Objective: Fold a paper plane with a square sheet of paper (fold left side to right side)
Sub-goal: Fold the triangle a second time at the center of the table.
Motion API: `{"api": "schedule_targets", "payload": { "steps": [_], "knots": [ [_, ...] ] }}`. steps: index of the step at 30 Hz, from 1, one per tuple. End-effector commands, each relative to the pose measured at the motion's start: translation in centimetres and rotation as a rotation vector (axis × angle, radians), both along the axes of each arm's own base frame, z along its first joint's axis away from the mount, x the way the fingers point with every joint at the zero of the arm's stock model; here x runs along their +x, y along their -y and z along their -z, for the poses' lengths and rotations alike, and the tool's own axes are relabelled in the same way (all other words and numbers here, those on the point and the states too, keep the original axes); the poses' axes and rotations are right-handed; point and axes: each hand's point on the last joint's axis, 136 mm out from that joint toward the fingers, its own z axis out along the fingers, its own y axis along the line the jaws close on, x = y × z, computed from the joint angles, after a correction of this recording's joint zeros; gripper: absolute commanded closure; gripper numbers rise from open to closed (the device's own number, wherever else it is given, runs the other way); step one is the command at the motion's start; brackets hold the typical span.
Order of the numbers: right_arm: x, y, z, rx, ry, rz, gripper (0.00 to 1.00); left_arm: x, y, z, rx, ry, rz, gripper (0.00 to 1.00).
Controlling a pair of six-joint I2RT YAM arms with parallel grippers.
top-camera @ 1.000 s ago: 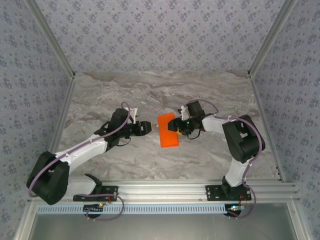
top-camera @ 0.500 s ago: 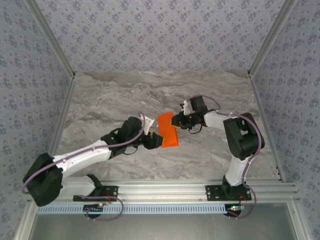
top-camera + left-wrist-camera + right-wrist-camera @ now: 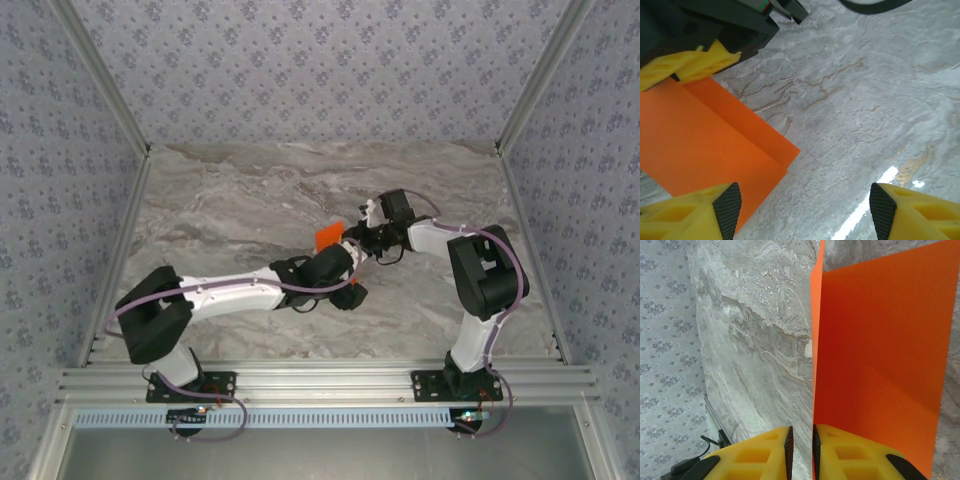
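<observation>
The square sheet of paper (image 3: pixel 705 145) is bright orange and lies folded on the marble, one layer stepped over another. In the top view my left arm covers most of the paper (image 3: pixel 328 236). My left gripper (image 3: pixel 805 210) hovers open over its near corner, one pad (image 3: pixel 727 207) above the paper and the other above bare table. In the top view the left gripper (image 3: pixel 348 292) sits just in front of the sheet. My right gripper (image 3: pixel 801 450) is shut on the paper's edge (image 3: pixel 880 340), which rises between its pads. From above, the right gripper (image 3: pixel 356 240) is at the sheet's far right corner.
The marble tabletop (image 3: pixel 230 210) stretches open to the left and back. Patterned walls and aluminium rails (image 3: pixel 320 378) bound it. My two arms meet closely at the table's middle, with the left forearm (image 3: pixel 240 292) lying low across the front.
My left arm swung right and forward over the paper and its jaws opened wider. The right gripper closed on the paper's edge and has stayed there.
</observation>
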Motion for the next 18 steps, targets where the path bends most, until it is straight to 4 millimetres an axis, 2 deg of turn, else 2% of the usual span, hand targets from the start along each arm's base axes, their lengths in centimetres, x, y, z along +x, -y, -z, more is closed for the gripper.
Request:
{"api": "schedule_targets", "payload": {
  "steps": [1, 7, 13, 18],
  "knots": [
    [0.3, -0.1, -0.8, 0.024, -0.030, 0.012, 0.81, 0.9, -0.5, 0.6, 0.092, 0.031, -0.051, 0.28],
    [0.3, -0.2, -0.8, 0.031, -0.036, 0.016, 0.81, 1.9, -0.7, 1.7, 0.165, 0.048, -0.111, 0.28],
    [0.4, -0.2, -0.8, 0.032, -0.039, 0.020, 0.81, 2.2, 0.0, 2.5, 0.237, 0.082, -0.122, 0.28],
    [0.4, -0.2, -0.7, 0.026, -0.041, 0.020, 0.81, 2.6, 0.0, 2.8, 0.290, 0.111, -0.142, 0.35]
  ]
}}
